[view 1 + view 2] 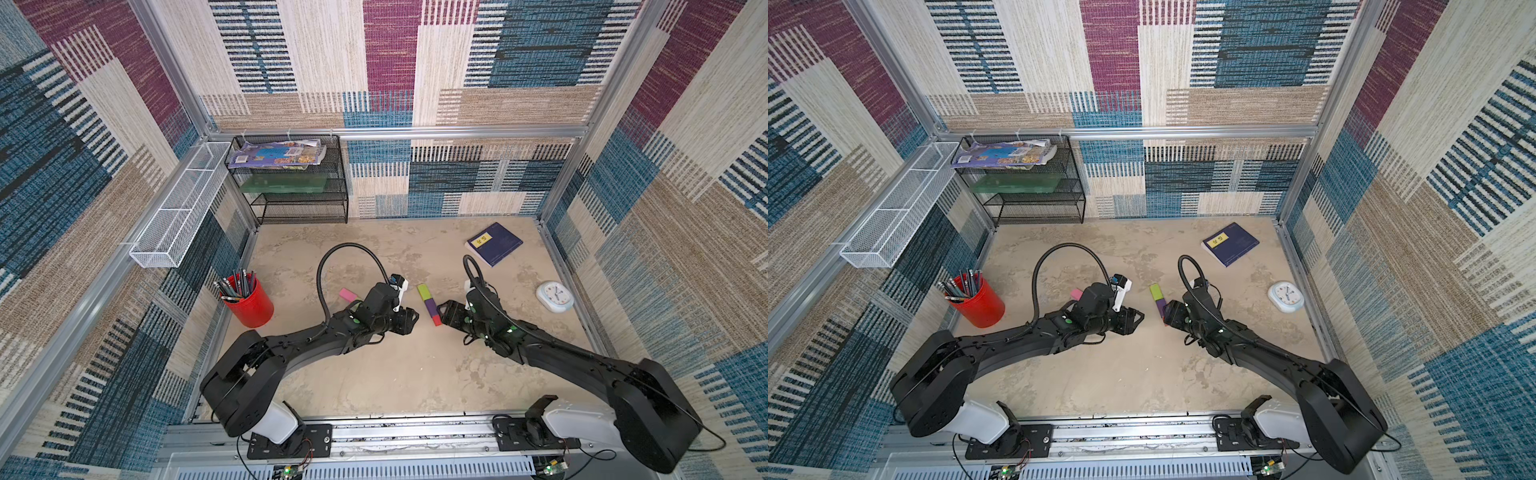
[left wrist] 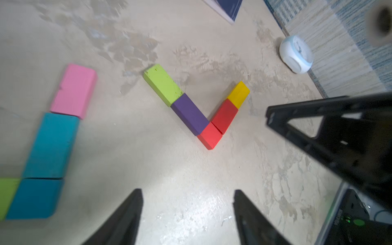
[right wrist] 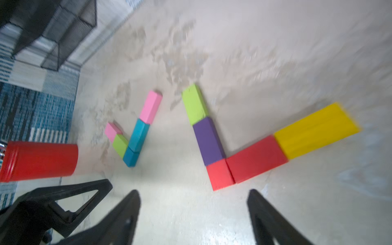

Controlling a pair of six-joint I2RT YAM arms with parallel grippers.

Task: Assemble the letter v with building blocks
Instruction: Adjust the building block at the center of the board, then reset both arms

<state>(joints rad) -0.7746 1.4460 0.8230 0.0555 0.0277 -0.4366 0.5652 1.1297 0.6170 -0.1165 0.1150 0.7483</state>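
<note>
The letter v [image 2: 210,135] (lime, purple, red, red, yellow) lies flat, unbroken, beside a pink-lime-teal V [image 3: 137,135].

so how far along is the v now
Done: the letter v lies whole, five blocks joined end to end, two arms meeting at a red corner. A second v of pink, lime and teal lies beside it. In hand: nothing; left gripper and right gripper are open and empty. Left: nothing visible.
</note>
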